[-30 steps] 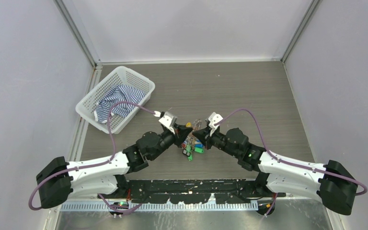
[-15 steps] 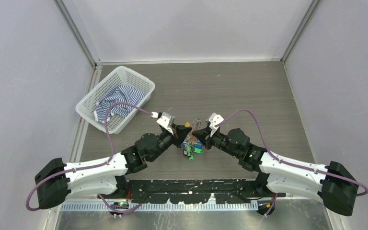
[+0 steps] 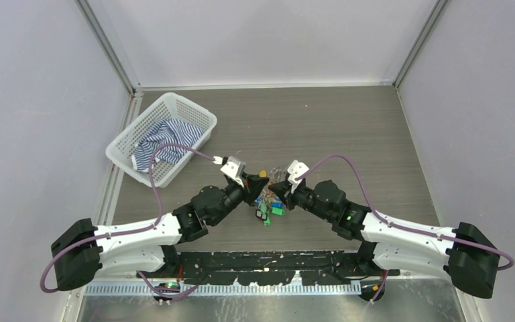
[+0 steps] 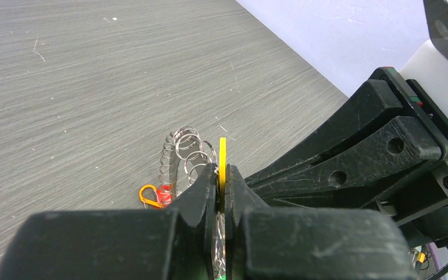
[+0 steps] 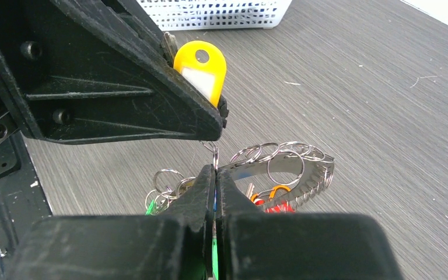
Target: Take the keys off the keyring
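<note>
While the left gripper is clamping the yellow key tag and the right gripper is pinching the keyring above the near middle of the worktop, pulling apart is risking the tag slipping free or the keys snagging.

Left fingers and right fingers are nose to nose mid-bench, keys bunched under the tips, so no passage between them. Far and right bench is bare. Basket blocks far left. Walls box in three sides.
</note>
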Controlling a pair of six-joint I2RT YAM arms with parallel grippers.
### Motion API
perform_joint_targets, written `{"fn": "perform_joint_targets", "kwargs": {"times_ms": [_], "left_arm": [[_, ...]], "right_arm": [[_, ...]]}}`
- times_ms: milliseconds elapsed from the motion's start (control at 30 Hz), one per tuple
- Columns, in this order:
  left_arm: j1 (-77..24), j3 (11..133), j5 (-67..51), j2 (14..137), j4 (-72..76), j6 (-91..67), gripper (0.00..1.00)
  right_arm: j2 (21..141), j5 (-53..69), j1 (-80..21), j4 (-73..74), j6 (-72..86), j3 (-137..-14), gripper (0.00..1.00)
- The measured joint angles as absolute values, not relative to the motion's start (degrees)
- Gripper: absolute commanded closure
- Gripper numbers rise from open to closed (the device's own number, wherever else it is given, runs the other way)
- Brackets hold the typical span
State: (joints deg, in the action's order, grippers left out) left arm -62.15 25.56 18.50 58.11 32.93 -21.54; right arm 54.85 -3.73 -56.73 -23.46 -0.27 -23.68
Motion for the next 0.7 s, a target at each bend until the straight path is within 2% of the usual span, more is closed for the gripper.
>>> {"fn": "perform_joint_targets", "kwargs": {"times_ms": [700], "left_arm": [[-64.8,25.5,22.9,61.5,37.8,-20.9,0.99]], "right_arm": [[55.7,-5.4,-56.8,-23.5,-0.2,-24.1,0.99]]}}
